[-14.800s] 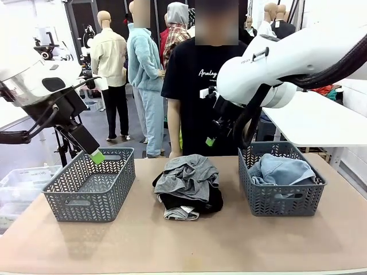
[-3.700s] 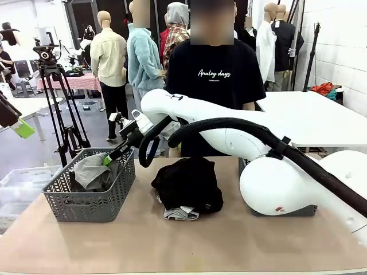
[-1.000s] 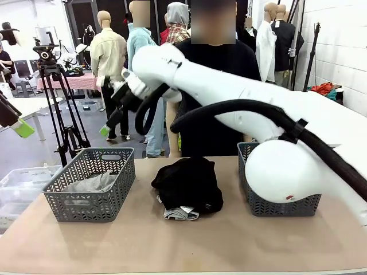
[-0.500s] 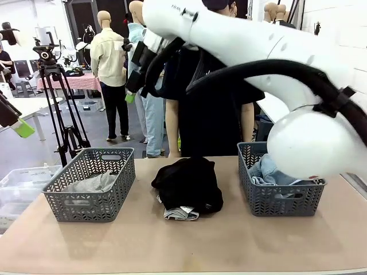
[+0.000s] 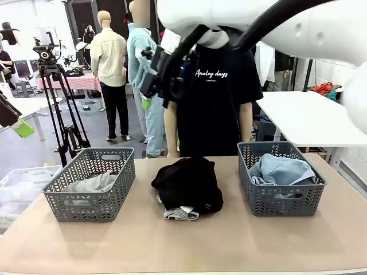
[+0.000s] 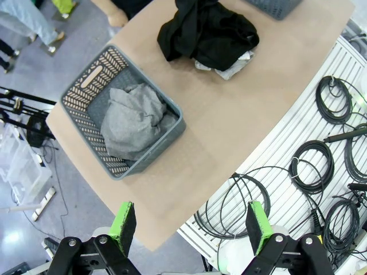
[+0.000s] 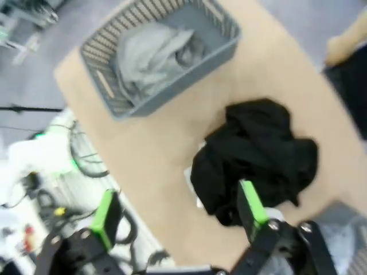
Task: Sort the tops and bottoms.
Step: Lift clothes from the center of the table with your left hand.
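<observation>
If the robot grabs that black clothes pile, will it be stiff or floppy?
Probably floppy: the black pile lies crumpled in soft folds. It likely sags and unfolds when lifted. The pale garment tucked beneath might drag along.

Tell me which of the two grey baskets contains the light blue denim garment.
The basket on the robot's right: the denim garment lies in it, while the left basket holds a grey garment.

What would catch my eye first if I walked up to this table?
Probably the huge white right arm arching overhead, its end effector open and empty. Below, a black heap of clothes lies on the table between the left basket with a grey garment and the right basket with light blue denim.
</observation>
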Available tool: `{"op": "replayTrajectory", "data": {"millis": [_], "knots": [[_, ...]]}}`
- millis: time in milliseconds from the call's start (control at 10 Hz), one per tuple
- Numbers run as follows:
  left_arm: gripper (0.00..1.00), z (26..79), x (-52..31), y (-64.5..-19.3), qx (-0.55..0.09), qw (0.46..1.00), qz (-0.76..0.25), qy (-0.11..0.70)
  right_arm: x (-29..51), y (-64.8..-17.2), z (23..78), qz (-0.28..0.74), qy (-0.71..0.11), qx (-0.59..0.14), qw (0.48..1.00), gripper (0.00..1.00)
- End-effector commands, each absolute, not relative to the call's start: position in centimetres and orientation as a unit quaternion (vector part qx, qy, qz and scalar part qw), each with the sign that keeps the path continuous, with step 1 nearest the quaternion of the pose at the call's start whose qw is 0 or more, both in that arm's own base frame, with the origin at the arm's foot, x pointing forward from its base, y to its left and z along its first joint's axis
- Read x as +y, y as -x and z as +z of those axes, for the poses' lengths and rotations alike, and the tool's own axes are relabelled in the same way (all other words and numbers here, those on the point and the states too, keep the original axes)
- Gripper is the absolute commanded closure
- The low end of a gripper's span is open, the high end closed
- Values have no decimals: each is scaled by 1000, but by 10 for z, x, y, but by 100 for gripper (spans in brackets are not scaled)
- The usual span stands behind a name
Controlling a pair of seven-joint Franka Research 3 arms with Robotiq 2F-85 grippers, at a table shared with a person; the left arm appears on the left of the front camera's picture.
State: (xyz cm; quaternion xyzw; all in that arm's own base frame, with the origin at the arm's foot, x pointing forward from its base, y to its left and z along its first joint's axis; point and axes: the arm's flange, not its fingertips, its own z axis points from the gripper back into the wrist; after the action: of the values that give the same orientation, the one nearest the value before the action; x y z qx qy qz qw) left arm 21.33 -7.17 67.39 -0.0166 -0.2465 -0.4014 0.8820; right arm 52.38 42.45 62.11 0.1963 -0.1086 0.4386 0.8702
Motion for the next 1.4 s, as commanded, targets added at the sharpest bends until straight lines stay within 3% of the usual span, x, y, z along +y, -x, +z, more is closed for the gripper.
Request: {"op": "replayTrajectory", "data": {"millis": [0, 100, 500, 600, 700, 900, 1300], "knots": [[0, 674, -71, -214, -247, 882, -401, 17, 314, -387, 519, 415, -193, -202, 866, 0], [0, 674, -71, -214, -247, 882, -401, 17, 425, -524, 621, 439, -196, -109, 870, 0], [0, 674, -71, -214, -247, 882, -401, 17, 414, -511, 613, 432, -197, -121, 872, 0], [0, 674, -71, -214, -247, 882, -401, 17, 416, -530, 593, 447, -164, -61, 877, 0], [0, 674, -71, -214, -247, 882, -401, 17, 390, -525, 593, 439, -154, -50, 884, 0], [0, 674, -71, -214, -247, 882, -401, 17, 327, -485, 605, 429, -107, -29, 896, 0], [0, 674, -71, -214, -247, 882, -401, 17, 224, -420, 608, 383, -99, -21, 918, 0]]}}
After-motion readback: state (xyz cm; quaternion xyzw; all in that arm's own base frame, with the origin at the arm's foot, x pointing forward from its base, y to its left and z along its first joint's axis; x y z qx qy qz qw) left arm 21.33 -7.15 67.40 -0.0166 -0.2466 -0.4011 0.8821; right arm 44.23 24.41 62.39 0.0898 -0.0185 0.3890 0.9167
